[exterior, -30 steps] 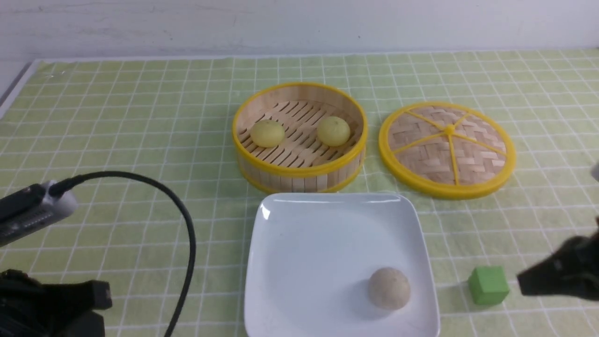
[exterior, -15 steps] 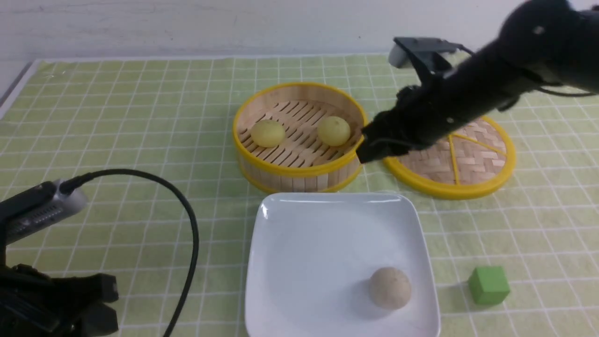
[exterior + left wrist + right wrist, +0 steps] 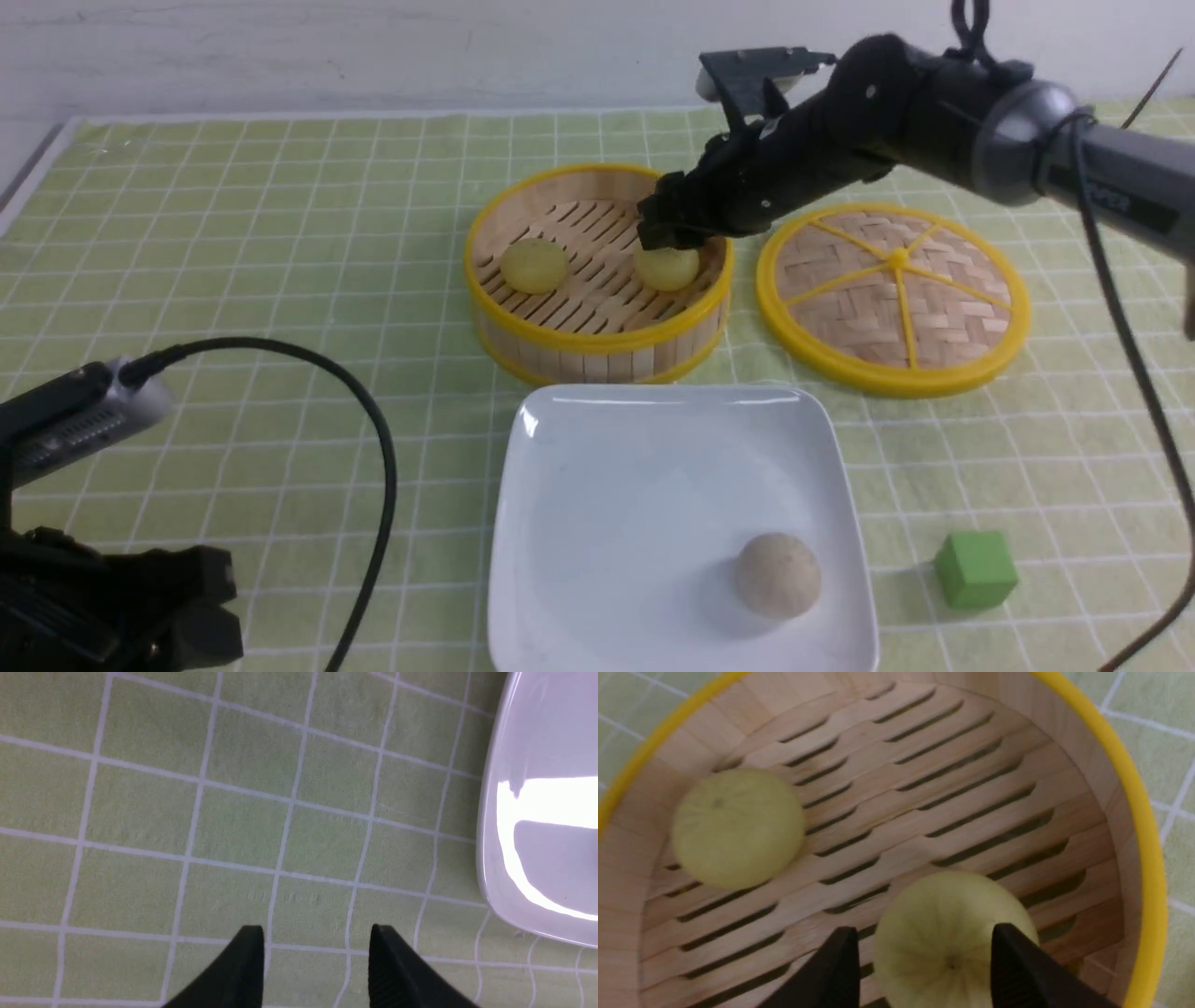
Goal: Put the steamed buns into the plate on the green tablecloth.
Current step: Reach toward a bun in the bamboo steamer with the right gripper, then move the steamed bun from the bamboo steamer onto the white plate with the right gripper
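Observation:
Two pale-yellow steamed buns lie in the bamboo basket (image 3: 597,341), one on its left (image 3: 534,264) (image 3: 738,828) and one on its right (image 3: 667,268) (image 3: 943,919). My right gripper (image 3: 667,241) (image 3: 924,933) hovers open just above the right bun. The white square plate (image 3: 616,485) (image 3: 495,858) sits on the green tablecloth (image 3: 233,233) in front of the basket. My left gripper (image 3: 315,933) is open over bare cloth beside the plate's edge, with nothing between its fingers.
A grey-beige speckled ball (image 3: 778,574) rests in the plate's near right corner. The basket's woven lid (image 3: 892,299) lies flat to the right of the basket. A small green cube (image 3: 976,569) sits right of the plate. The left arm's cable (image 3: 373,439) arcs over the cloth.
My right arm swung from the front right near the green cube up and over to the basket, and its jaws opened above the right bun. The left gripper opened too.

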You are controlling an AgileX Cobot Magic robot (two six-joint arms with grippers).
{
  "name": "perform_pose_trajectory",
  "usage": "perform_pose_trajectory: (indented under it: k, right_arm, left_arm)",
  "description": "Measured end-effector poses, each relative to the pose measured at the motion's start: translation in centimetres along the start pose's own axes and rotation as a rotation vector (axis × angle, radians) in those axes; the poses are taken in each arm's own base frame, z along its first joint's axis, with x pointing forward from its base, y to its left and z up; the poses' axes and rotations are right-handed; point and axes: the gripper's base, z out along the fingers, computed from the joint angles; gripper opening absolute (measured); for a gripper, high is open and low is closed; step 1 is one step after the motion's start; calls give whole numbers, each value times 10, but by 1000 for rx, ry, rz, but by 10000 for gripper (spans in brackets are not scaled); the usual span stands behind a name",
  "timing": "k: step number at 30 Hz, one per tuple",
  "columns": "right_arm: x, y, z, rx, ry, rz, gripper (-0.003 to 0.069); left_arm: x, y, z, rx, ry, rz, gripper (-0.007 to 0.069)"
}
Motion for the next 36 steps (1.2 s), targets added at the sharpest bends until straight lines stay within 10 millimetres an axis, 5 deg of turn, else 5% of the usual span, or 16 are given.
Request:
perform_pose_trajectory:
  k: [6, 10, 12, 18, 21, 24, 28, 32, 36]
  right_arm:
    - [7, -4, 11, -2, 16, 19, 223]
    - [2, 4, -3, -36, 51, 18, 24]
    - [0, 8, -10, -47, 62, 19, 12]
    - [-32, 50, -121, -116, 93, -71, 12]
    - [-31, 69, -183, -129, 182, -102, 15]
    - [-25, 74, -206, -124, 229, -84, 15]
    - [0, 73, -193, -119, 332, -48, 16]
    - [55, 68, -147, -105, 500, 9, 19]
    - [88, 55, -110, -52, 477, 50, 40]
  left_arm:
    - [0, 0, 0, 0, 0, 0, 335]
    - [3, 0, 0, -4, 37, 0, 335]
    - [5, 1, 0, -6, 53, -1, 335]
    - [6, 1, 0, -9, 70, -3, 335]
    - [6, 1, 0, -9, 71, -3, 335]
    - [6, 1, 0, -9, 71, -3, 335]
    - [6, 1, 0, -9, 71, -3, 335]
    - [5, 1, 0, -12, 58, 0, 335]
    - [2, 1, 0, -12, 19, 4, 335]
